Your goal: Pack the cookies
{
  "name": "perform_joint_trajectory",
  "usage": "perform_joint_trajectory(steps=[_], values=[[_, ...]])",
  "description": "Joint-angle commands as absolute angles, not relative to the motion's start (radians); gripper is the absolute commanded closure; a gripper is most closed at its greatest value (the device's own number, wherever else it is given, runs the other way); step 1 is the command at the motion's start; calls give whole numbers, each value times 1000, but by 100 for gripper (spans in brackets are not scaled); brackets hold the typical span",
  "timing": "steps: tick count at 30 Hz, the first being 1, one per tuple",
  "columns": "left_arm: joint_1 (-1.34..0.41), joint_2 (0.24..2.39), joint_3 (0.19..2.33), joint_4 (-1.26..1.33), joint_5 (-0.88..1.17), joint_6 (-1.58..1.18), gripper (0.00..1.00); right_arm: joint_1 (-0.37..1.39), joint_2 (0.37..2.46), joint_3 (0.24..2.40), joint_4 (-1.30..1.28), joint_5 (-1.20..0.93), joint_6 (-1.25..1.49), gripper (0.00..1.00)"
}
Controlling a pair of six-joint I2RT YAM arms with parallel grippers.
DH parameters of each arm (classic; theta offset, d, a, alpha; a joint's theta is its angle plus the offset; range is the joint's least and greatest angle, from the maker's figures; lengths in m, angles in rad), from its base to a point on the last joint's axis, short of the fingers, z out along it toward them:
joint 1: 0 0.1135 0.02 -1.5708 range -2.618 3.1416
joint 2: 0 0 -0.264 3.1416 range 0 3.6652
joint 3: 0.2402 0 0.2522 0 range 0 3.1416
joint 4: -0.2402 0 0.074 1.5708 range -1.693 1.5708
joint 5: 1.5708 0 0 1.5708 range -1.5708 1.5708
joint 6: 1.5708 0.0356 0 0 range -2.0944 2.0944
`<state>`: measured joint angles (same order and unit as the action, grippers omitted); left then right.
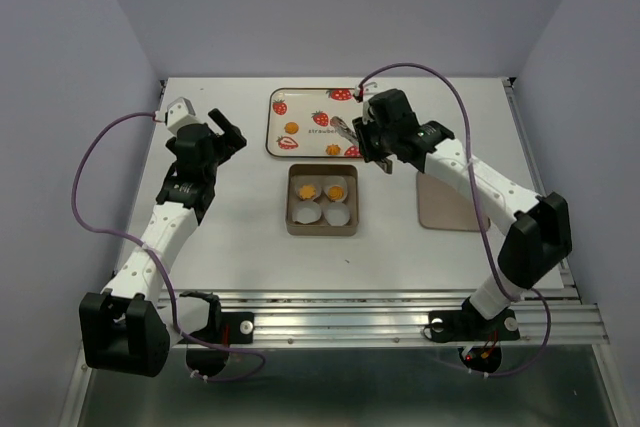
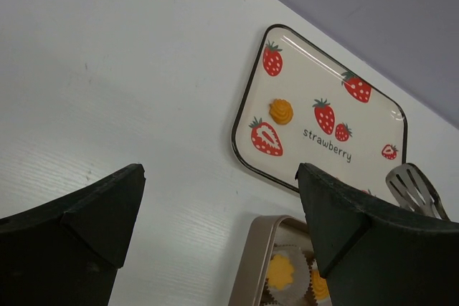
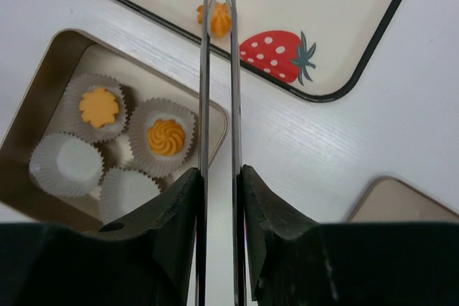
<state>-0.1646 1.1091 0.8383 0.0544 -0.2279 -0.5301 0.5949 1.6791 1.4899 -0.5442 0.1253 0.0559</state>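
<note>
Two orange-yellow cookies lie on the strawberry tray [image 1: 305, 107]: one [image 1: 291, 128] at its left, one [image 1: 333, 150] at its near edge. Two more cookies [image 1: 306, 190] [image 1: 338, 190] sit in paper cups in the far row of the brown square tin [image 1: 293, 217]. My right gripper [image 1: 372, 147] is shut on metal tongs [image 1: 345, 132] held over the tray. In the right wrist view the tongs [image 3: 205, 91] straddle the near cookie [image 3: 217, 19]; I cannot tell if they touch it. My left gripper [image 1: 230, 132] is open and empty, left of the tray.
Two empty white paper cups [image 1: 307, 213] [image 1: 338, 214] fill the tin's near row. The tin's lid [image 1: 450, 202] lies flat to the right of the tin. Purple-grey walls enclose the white table on three sides.
</note>
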Motion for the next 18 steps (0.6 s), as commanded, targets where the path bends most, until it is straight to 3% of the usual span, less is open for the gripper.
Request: perform_joint_trajectory(steps=[1, 7, 12, 18], values=[[-170, 1081, 870, 112, -192, -535, 1, 598, 1540, 1419, -485, 78, 93, 78], [-172, 1086, 864, 123, -166, -545, 1, 624, 1454, 1348, -465, 92, 109, 73], [-173, 1088, 861, 124, -158, -545, 1, 624, 1563, 1423, -469, 150, 107, 64], [-173, 1150, 902, 127, -150, -528, 1, 615, 1676, 1499, -471, 160, 107, 60]])
